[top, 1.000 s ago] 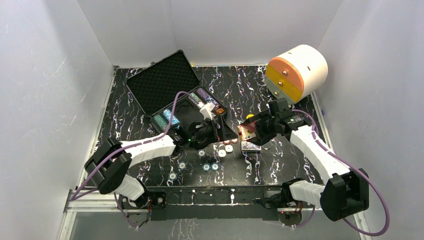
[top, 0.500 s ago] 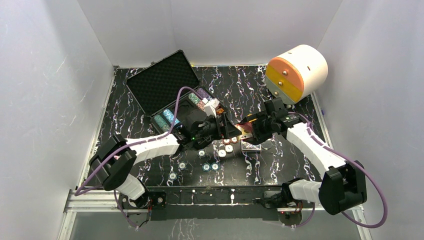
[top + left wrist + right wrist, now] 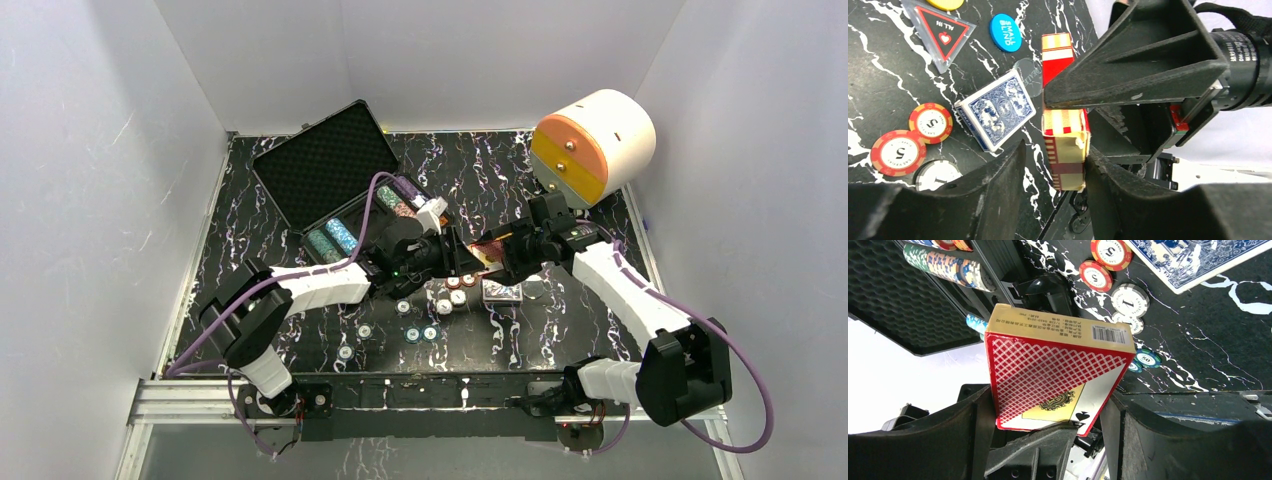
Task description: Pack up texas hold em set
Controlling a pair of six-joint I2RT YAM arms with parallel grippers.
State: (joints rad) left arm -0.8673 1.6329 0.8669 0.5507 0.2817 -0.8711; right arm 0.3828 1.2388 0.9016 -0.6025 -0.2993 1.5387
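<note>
A red card deck hangs in the air over the table's middle, with my right gripper shut on its long edges. My left gripper reaches in from the left. Its jaws straddle the deck's yellow end: one finger touches it, and the other stands off with a gap. The black case lies open at back left with chip rows in its tray. The blue deck and loose chips lie on the table below. A blue button lies beyond them.
The big white cylinder with orange-yellow drawers stands at the back right. A clear triangular ALL IN marker lies near the blue button. More chips are scattered toward the near edge. White walls close in on three sides.
My left gripper has moved right to the red deck and its jaws have narrowed around the deck's end. The right gripper has carried the deck slightly left and keeps its hold.
</note>
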